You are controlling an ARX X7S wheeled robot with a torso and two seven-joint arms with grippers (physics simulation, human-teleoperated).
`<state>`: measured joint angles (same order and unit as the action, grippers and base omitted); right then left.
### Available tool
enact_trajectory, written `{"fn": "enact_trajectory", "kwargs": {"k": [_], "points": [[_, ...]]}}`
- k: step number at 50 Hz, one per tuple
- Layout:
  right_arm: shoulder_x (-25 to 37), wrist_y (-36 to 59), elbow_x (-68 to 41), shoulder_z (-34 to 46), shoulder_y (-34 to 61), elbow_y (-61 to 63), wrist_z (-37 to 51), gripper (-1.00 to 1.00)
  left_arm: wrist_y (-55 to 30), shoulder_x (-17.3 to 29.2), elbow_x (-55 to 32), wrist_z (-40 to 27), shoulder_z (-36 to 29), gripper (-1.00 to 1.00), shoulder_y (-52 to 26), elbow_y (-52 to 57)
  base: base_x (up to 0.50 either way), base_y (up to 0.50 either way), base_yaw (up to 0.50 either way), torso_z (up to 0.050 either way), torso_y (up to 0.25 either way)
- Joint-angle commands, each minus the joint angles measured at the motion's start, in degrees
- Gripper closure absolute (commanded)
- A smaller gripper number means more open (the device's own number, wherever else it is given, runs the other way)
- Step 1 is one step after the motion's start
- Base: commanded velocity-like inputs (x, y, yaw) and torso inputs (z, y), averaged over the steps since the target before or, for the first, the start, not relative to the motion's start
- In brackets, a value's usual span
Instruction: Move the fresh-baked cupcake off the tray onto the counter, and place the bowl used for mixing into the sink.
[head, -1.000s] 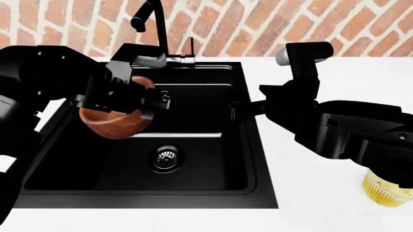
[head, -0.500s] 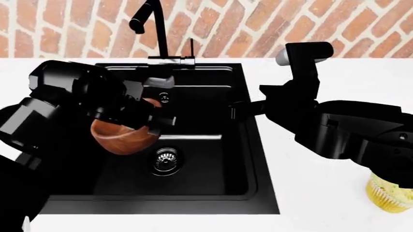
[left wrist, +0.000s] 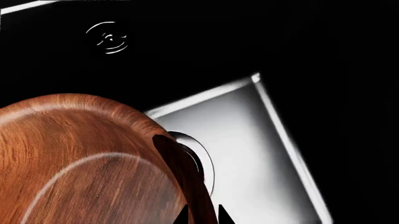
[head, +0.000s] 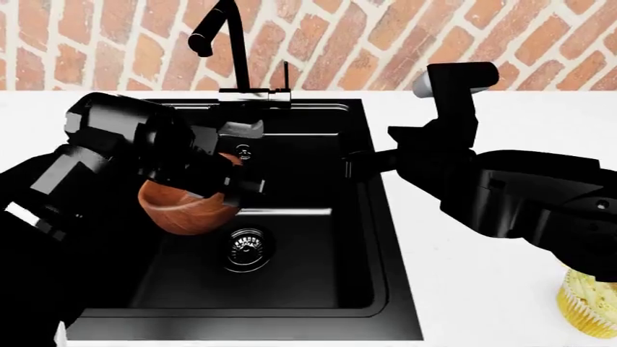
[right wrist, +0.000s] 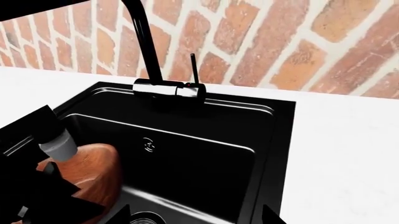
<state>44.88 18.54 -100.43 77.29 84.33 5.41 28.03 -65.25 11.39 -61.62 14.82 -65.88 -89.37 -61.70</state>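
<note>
My left gripper [head: 224, 181], clamped on the round reddish-brown wooden bowl [head: 188, 208], has carried it lower into the matte black sink [head: 318, 238], at 10 o'clock from the metal drain [head: 247, 248]; release seems near.

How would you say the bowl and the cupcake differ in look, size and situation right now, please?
The bowl is reddish-brown grained wood; the cupcake is pale yellow. The bowl is wider than the cupcake. The bowl hangs tilted in the left gripper over the sink, while the cupcake stands on the counter.
</note>
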Motion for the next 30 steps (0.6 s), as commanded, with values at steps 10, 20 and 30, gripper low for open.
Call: {"fn": "enact_trajectory", "kwargs": {"k": [10, 20, 30], "points": [[-0.03, 0.09, -0.3, -0.33, -0.25, -0.07, -0.1, -1.0, 1.83, -11.36, 23.71, 17.01, 2.44, 1.0, 4.69, -12.73, 0.0, 0.0, 0.0, 0.0, 0.0], [-0.06, 0.26, -0.21, -0.41, -0.26, -0.1, -0.38, -1.0, 2.83, -11.37, 17.53, 15.54, -3.9, 1.0, 6.36, -11.6, 0.0, 0.0, 0.0, 0.0, 0.0], [-0.1, 0.49, -0.27, -0.48, -0.26, -0.15, -0.54, -1.0, 4.15, -11.38, 13.07, 15.19, -7.83, 1.0, 7.36, -12.57, 0.0, 0.0, 0.0, 0.001, 0.001]]}}
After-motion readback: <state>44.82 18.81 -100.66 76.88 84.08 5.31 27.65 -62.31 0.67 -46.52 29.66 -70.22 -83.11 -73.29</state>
